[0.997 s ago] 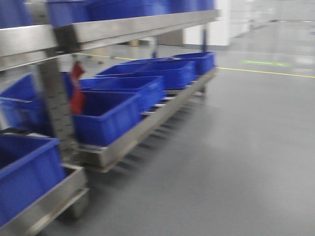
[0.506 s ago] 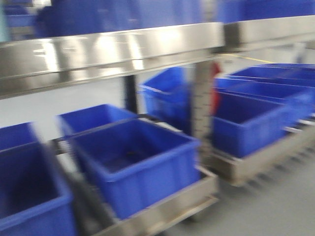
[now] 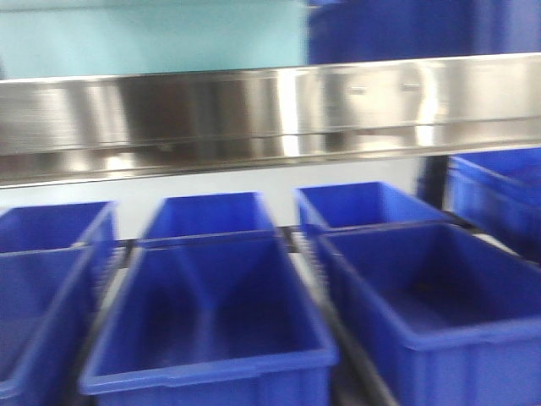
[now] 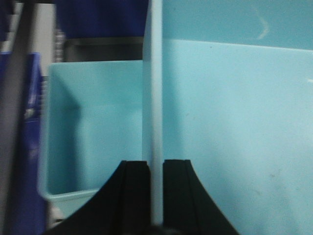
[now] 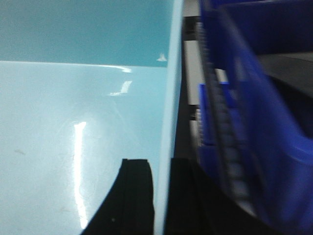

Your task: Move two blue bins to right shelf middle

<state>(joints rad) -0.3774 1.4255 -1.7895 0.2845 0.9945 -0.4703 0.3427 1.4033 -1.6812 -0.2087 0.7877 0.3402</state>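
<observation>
Two sets of jaws are each closed narrow on a thin upright wall of the large pale cyan-blue plastic bin (image 4: 234,137). Your left gripper (image 4: 155,164) has one black finger (image 4: 134,196) on either side of that wall. Your right gripper (image 5: 161,164) pinches a pale wall the same way, with the bin's glossy floor spreading to its left.

Left of the held wall, in the left wrist view, you see the inside of a second pale cyan-blue bin (image 4: 93,137). You cannot tell whether the two bins touch.

From the front camera, the pale bin fills the upper left, above the broad brushed stainless-steel front rail (image 3: 211,110) of the rack level. An upper dark blue bin (image 3: 406,30) is beside it on the right. You cannot tell whether the pale bin rests on that level or hangs over it.

Below the rail, a row of lower dark blue plastic bins (image 3: 211,330) sits side by side, open side up.

In the right wrist view, blurred dark blue bins (image 5: 254,122) stand just beside the held wall.
</observation>
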